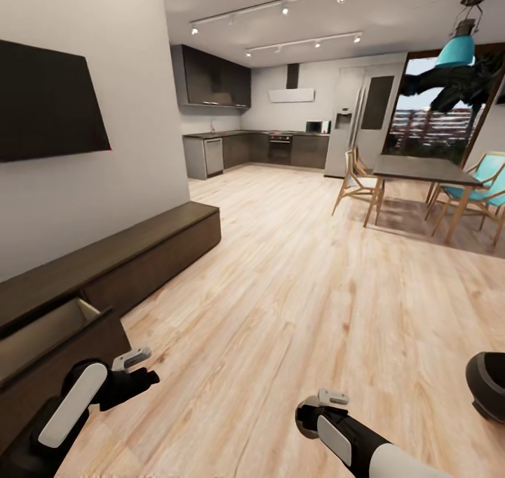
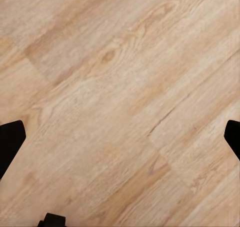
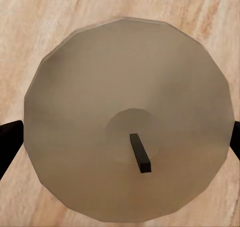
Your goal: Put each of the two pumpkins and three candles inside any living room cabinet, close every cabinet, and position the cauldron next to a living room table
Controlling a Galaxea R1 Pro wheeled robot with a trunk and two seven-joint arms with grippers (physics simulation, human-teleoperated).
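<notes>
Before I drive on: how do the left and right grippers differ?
The left gripper is open over bare floor, nothing between its fingers; the right gripper has a candle filling the gap between its fingers. The left gripper is beside the open drawer of the cabinet; the right gripper is farther out over the floor. Both point downward.

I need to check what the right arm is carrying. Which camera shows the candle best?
The right wrist view: the candle shows from above, its pale round top and dark wick between the fingertips. In the head view the right gripper hides most of it. The left wrist view looks onto bare floor.
</notes>
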